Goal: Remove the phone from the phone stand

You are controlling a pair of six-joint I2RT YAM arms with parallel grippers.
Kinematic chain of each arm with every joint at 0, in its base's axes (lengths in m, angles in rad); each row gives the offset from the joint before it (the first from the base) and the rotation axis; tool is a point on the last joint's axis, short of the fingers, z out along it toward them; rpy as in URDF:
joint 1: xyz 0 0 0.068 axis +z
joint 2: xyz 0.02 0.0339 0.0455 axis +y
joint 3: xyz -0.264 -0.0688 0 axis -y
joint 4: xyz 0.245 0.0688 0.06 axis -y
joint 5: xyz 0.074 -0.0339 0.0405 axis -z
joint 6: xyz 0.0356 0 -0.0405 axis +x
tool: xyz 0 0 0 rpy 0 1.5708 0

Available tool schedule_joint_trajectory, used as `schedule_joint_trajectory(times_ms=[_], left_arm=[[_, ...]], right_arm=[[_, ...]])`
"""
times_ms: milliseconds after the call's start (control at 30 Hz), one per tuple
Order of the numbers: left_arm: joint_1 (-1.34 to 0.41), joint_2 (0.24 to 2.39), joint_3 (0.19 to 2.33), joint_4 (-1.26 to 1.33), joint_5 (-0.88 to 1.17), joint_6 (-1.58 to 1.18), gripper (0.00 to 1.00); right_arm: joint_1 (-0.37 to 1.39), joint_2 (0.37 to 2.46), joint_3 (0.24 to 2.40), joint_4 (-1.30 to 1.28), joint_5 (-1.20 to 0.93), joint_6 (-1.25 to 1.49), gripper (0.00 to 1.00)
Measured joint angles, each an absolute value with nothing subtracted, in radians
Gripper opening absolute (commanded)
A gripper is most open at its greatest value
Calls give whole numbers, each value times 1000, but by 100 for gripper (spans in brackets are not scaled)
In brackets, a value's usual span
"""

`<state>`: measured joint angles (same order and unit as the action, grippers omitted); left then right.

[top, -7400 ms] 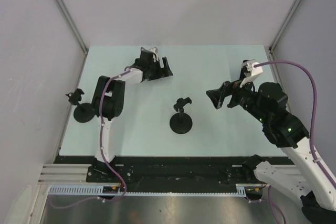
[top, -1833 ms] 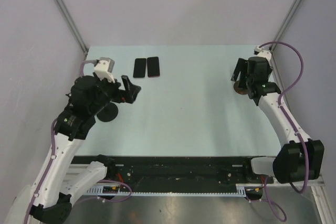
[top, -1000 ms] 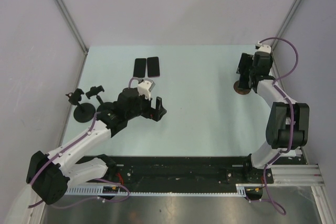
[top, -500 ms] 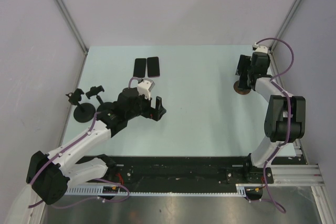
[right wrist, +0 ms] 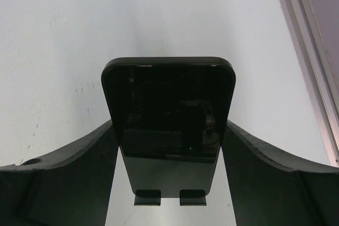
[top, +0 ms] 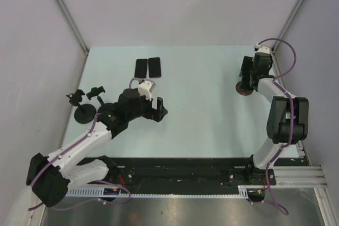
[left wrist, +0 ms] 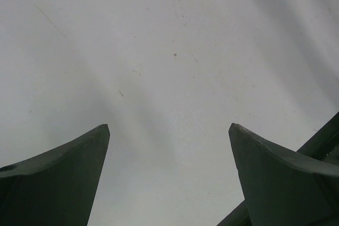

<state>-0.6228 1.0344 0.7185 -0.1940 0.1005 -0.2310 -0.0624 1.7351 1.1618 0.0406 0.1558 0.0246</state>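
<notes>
1. The left gripper (top: 160, 110) hangs well above the left-centre of the table (top: 212, 125). Its fingers (left wrist: 63, 178) are spread wide with only bare surface between them, holding and touching nothing.
2. The right gripper (top: 246, 73) is at the far right of the table and has the phone (right wrist: 168, 115) between its fingers. In the right wrist view one finger (right wrist: 79, 173) lies against each long edge with no gap showing, so it is pinching the phone by its sides.
3. The phone stands nearly upright in the phone stand (top: 243, 91), its lower short edge seated in the stand's two small hooks (right wrist: 169, 198). Its long axis runs from the hooks upward and its dark glass face is turned toward the wrist camera. In the top view the gripper hides most of it.
4. From left to right, the pale mint table holds two spare stands (top: 83, 113) by the left edge. Next come two flat phones (top: 147, 68) side by side near the back, long axes pointing away from the arms. The occupied stand is near the right rail (right wrist: 307, 56).
5. Plain grey-lilac walls with slanted metal posts close in the table on three sides.
</notes>
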Motion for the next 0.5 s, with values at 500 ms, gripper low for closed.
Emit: schedule_joint_trajectory(times_ms=[500], left_arm=[[-626,987,724,-189,129,-273,100]], right_arm=[[-47,1507,1162,-43,168,68,0]])
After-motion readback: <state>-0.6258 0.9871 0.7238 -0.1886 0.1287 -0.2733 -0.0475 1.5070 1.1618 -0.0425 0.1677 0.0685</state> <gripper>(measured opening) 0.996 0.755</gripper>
